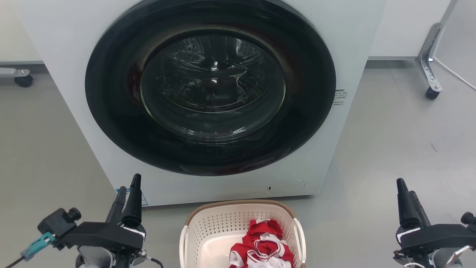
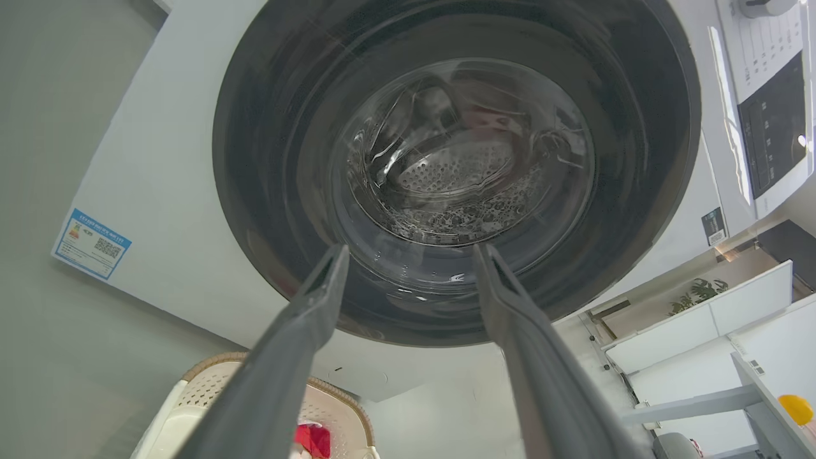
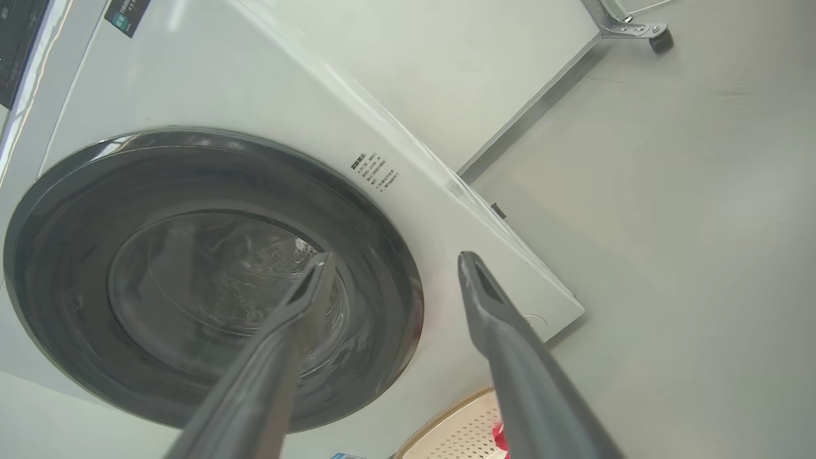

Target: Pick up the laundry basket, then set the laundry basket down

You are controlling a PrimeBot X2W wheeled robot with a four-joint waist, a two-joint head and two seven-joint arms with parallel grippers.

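Cream-white laundry basket [image 1: 223,223] sits before the washing machine [image 1: 353,44], between the left gripper [image 1: 129,184] and right gripper [image 1: 406,187], both wide and empty; left wrist view adds the control panel [image 2: 774,121].

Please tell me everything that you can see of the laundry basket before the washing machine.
The laundry basket is cream-white and looks like plastic, with perforated walls, a brown woven-look rim and a white handle on each side. It stands upright on the grey floor, close before the washing machine. A red and white garment lies inside it. The head view's bottom edge cuts off its near part.
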